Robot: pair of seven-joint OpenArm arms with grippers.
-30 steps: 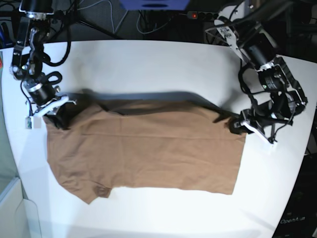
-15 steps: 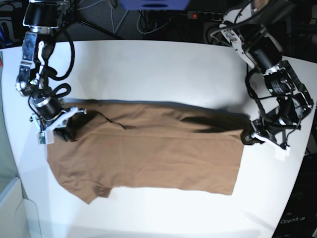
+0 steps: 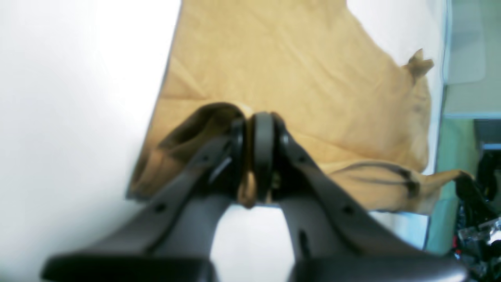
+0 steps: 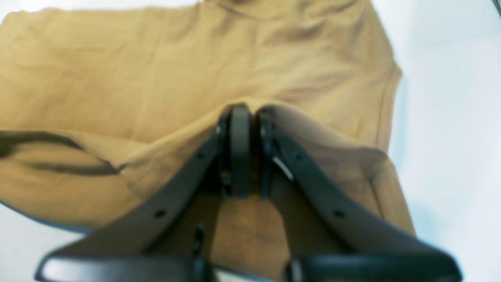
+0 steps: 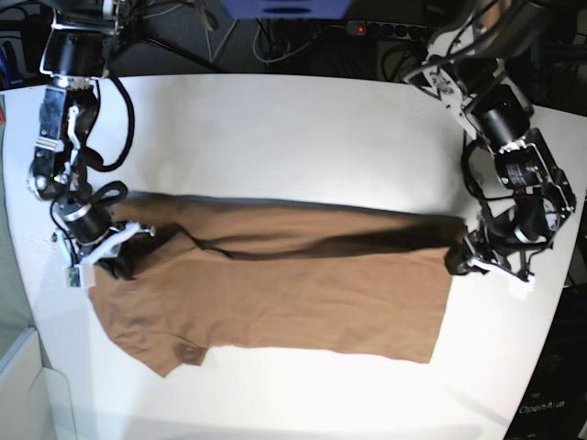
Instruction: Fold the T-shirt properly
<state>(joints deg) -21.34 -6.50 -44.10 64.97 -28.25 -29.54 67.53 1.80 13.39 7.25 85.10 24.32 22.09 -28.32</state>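
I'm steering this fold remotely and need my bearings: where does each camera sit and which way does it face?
Base: above the table, looking down; both arms show, each claw at one end of the T-shirt.
Left wrist: behind the left claw, looking along its fingers across the cloth; the claw is shut on the T-shirt.
Right wrist: behind the right claw, likewise shut on a raised fold.
Shared: all three show the T-shirt on the white table.

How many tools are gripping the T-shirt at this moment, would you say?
2: the left tool pinches the T-shirt's edge at the base view's right, the right tool at its left.
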